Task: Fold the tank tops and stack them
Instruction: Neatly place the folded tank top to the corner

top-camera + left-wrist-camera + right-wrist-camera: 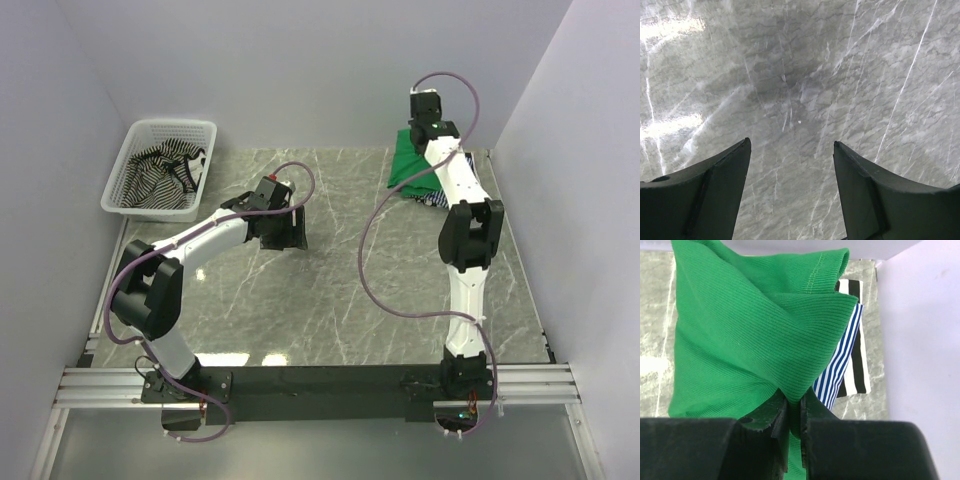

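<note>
Right wrist view: shows right hand (792, 412) clenched on a peak of green tank top (740, 330) at lower centre. At right, shows blue-striped tank top (842, 357) beneath it, over black-and-white striped tank top (856, 375). Likely risk: pulling up or back before letting go, dragging the green fold open or skewing the stack.

Top view: shows right arm (465, 230) stretched long to upper right, wrist tipped down over the pile on the bench (340, 300). Shows left arm (190, 245) bent at centre-left and basket (150, 132) with striped top (165, 178) at upper left.

Left wrist view: shows left hand (791, 150) released, fingers wide, grasping nothing, over bare marble.
</note>
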`<state>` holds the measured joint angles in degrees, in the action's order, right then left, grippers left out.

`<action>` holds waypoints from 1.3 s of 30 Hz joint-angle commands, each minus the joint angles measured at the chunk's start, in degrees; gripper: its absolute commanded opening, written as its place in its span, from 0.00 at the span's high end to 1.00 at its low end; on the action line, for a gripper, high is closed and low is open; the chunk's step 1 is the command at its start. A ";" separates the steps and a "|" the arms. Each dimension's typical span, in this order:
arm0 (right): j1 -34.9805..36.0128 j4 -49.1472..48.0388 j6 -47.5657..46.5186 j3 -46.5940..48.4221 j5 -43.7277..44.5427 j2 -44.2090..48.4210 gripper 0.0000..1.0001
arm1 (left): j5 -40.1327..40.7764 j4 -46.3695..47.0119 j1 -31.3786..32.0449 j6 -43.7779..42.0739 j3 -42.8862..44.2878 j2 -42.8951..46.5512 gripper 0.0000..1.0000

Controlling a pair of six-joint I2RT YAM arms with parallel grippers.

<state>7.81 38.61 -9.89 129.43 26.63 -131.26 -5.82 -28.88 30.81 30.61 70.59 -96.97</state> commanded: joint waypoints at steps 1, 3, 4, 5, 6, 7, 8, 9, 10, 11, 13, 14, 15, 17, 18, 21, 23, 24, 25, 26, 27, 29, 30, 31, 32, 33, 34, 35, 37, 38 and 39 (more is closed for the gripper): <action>-2.27 -1.78 3.03 1.89 -3.42 4.61 1.00 | -1.03 1.64 -0.13 -1.08 -0.01 2.31 0.28; -3.15 -2.13 4.26 0.57 -4.91 4.87 1.00 | -1.21 1.73 -0.13 -0.99 -0.01 2.22 0.27; -4.11 -2.48 4.87 0.04 -5.97 4.96 1.00 | -1.12 1.73 -0.13 -1.08 -0.10 2.22 0.28; -4.82 -2.84 6.10 -0.66 -7.81 5.14 1.00 | -1.21 1.64 -0.13 -1.08 -0.10 2.22 0.28; -5.35 -3.19 6.81 -2.15 -8.69 5.23 1.00 | -1.12 1.72 -0.13 -1.08 -0.10 2.14 0.28; -5.87 -3.97 7.42 -2.94 -9.49 5.57 1.00 | -1.12 1.73 -0.13 -1.08 -0.10 2.22 0.27; -7.01 -4.42 8.65 -3.65 -10.80 5.67 1.00 | -1.12 1.81 -0.13 -1.08 -0.10 2.14 0.28; -7.54 -4.68 9.36 -4.26 -11.51 5.67 1.00 | -1.12 1.64 -0.13 -1.08 -0.10 2.13 0.28; -7.55 -4.95 9.80 -4.88 -12.65 5.58 1.00 | -1.12 1.64 -0.13 -1.08 -0.01 2.13 0.28; -9.81 -5.21 11.89 -5.32 -13.35 5.49 1.00 | -1.12 1.64 -0.13 -1.08 -0.10 2.05 0.28; -11.06 -6.35 13.14 -6.81 -15.03 5.75 1.00 | -1.21 1.72 -0.13 -1.08 -0.10 2.05 0.28; -11.94 -6.70 14.10 -7.25 -15.29 5.67 1.00 | -1.21 1.73 -0.13 -1.08 -0.10 2.05 0.28; -12.29 -6.97 14.54 -7.95 -15.29 5.84 1.00 | -1.12 1.73 -0.13 -1.08 -0.01 2.13 0.27; -13.08 -7.58 15.86 -8.57 -15.64 5.75 1.00 | -1.12 1.73 -0.13 -1.08 -0.10 2.05 0.28; -13.78 -7.93 16.21 -9.19 -15.56 5.84 1.00 | -1.03 1.73 -0.13 -1.08 -0.10 1.96 0.28; -15.10 -9.08 17.45 -10.94 -16.43 6.19 1.00 | -1.38 1.81 -0.13 -0.99 -0.10 1.87 0.28; -15.63 -10.04 18.24 -11.82 -16.18 6.37 1.00 | -1.38 1.81 -0.13 -1.08 -0.10 1.96 0.27; -15.90 -10.39 18.59 -12.87 -15.91 6.63 1.00 | -1.38 1.81 -0.13 -1.08 -0.10 1.87 0.28; -16.33 -11.27 19.29 -13.49 -15.56 6.81 1.00 | -1.56 1.81 -0.13 -1.08 -0.10 1.70 0.27; -16.69 -11.62 19.82 -14.02 -15.65 6.81 1.00 | -1.56 1.81 -0.13 -1.08 -0.10 1.69 0.28; -17.13 -11.80 20.08 -14.63 -15.99 6.90 1.00 | -1.47 1.81 -0.13 -1.08 -0.19 1.78 0.28; -17.92 -12.15 21.05 -15.34 -15.91 6.90 1.00 | -1.47 1.99 -0.13 -0.91 -0.19 1.78 0.28; -18.10 -12.24 21.40 -15.52 -15.47 7.07 1.00 | -1.47 1.99 -0.13 -0.99 -0.19 1.78 0.28; -18.53 -12.59 21.58 -15.78 -15.47 7.16 1.00 | -1.56 1.90 -0.13 -1.08 -0.19 1.78 0.28; -18.62 -12.86 22.01 -16.31 -15.30 7.25 1.00 | -1.47 1.90 -0.13 -0.99 -0.19 1.70 0.28; -18.80 -12.95 22.28 -16.40 -14.95 7.34 1.00 | -1.47 1.99 -0.13 -0.99 -0.19 1.69 0.28; -18.97 -12.86 22.89 -16.31 -14.68 7.34 1.00 | -1.47 1.99 -0.13 -0.99 -0.10 1.69 0.28; -19.41 -12.86 23.25 -16.57 -13.98 7.51 1.00 | -1.38 1.90 -0.13 -0.99 -0.19 1.78 0.28; -19.85 -13.64 24.21 -17.36 -14.15 8.30 1.00 | -1.30 1.99 -0.13 -0.99 -0.19 1.78 0.28; -20.20 -13.82 24.48 -17.97 -14.24 8.56 1.00 | -1.29 1.99 -0.13 -0.99 -0.27 1.78 0.28; -20.38 -14.09 24.65 -18.07 -14.76 9.00 1.00 | -1.56 1.90 -0.22 -0.90 -0.19 1.70 0.28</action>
<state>-10.98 28.32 12.75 111.96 9.85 -129.03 -6.44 -28.29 30.81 30.61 70.50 -96.97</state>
